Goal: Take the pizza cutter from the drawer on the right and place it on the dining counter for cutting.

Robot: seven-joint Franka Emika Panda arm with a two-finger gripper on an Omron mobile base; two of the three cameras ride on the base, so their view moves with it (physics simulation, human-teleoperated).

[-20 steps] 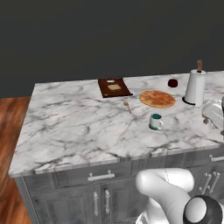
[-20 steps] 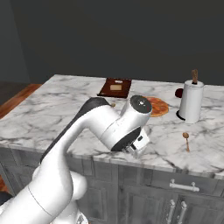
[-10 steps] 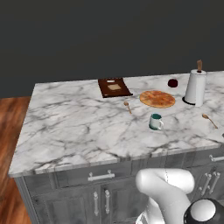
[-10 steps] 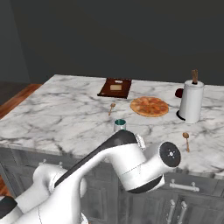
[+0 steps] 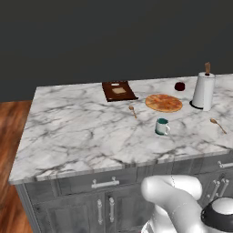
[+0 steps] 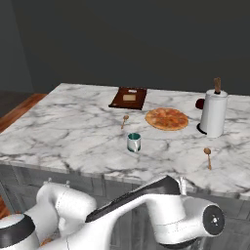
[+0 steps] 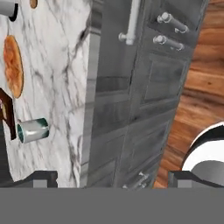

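End effector (image 7: 111, 177) is hanging low w/ jaws spread wide, gripping nothing, facing the dark cabinet front. Drawer (image 5: 105, 181) is sitting shut under the bench (image 5: 82, 132). On top are lying a cup (image 5: 161, 126), then a pizza (image 5: 164, 103).

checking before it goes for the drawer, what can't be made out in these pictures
- Pizza cutter: unseen; the dark grey panelled drawer fronts are shut.
- Right-hand drawers: cut by the left base view's edge, hidden by the white arm in the right base view.
- Small dark red object behind the white paper towel roll: too small to identify.
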